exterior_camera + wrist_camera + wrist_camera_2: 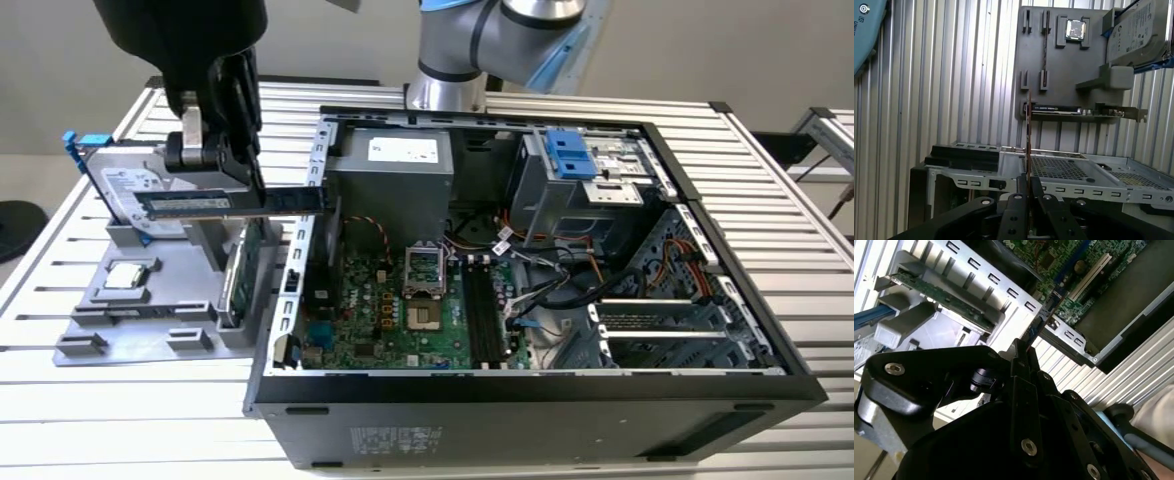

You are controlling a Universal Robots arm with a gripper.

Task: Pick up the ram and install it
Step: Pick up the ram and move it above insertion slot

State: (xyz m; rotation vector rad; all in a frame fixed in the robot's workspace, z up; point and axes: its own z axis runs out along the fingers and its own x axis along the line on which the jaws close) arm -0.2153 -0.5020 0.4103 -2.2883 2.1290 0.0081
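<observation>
Ram (287, 200): I have it off the tray and in the air, level, with one end reaching toward the computer case. In the first wrist view it is a thin line (1028, 130) running straight out from the fingers, so it sits square in the grip.
Gripper (230, 185): clenched on the ram, roughly at mid-length. I judge that grip was chosen so that neither end droops. The jaws also press the stick's flat faces in both wrist views (1028, 192) (1021, 357).
Just below the gripper: the grey tray (134, 310), a parts stand with pockets. The green card (238, 275) stands on edge in one of its slots, right beneath the ram and apart from it.
Beside the gripper: the hard drive (127, 185) is propped upright in its blue frame. The ram's trailing end crosses in front of it in the exterior view, and I cannot tell whether they touch.
Further down the tray: the processor chip (124, 276) lies flat in its own pocket.
Ahead of the gripper: the case (534, 385) lies on its side, open face up, so the board can be reached from above. The ram's leading end is near its side wall.
Farthest from the gripper: the long black memory slots (483, 315) on the motherboard (360, 320), well apart from the ram.
Progress: picked up, not yet seated.
</observation>
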